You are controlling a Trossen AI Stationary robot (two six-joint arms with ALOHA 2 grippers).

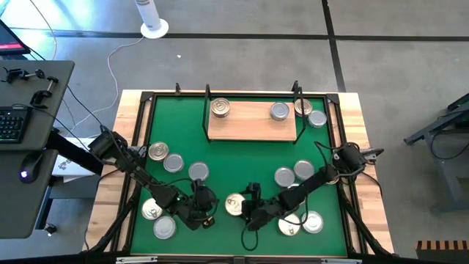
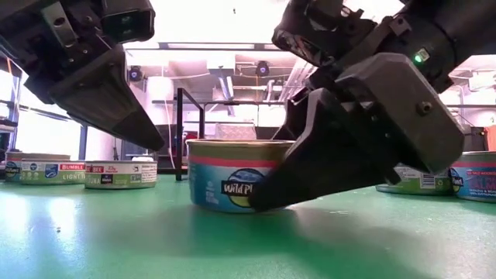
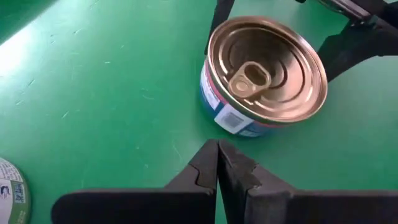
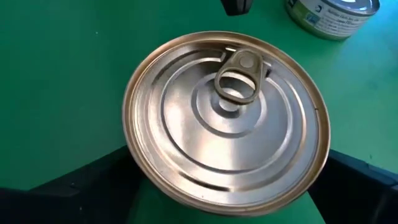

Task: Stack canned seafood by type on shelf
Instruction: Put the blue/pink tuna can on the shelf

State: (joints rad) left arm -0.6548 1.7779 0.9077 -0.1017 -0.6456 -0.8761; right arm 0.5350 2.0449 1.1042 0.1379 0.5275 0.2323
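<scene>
Lower centre of the high view: the right gripper (image 1: 245, 207) straddles a gold-lidded can (image 1: 234, 204) on the green mat (image 1: 242, 158), fingers spread wide, apparently not yet clamping. The left gripper (image 1: 207, 213), fingers shut and empty, waits beside. The shelf (image 1: 252, 130) lies at upper centre.

Green mat (image 1: 242, 158), keyboard (image 1: 10, 123), mouse (image 1: 28, 174)

Two black jointed arms (image 1: 132, 165) with trailing cables, wedge-shaped fingers (image 2: 325, 155), one green light.
</scene>
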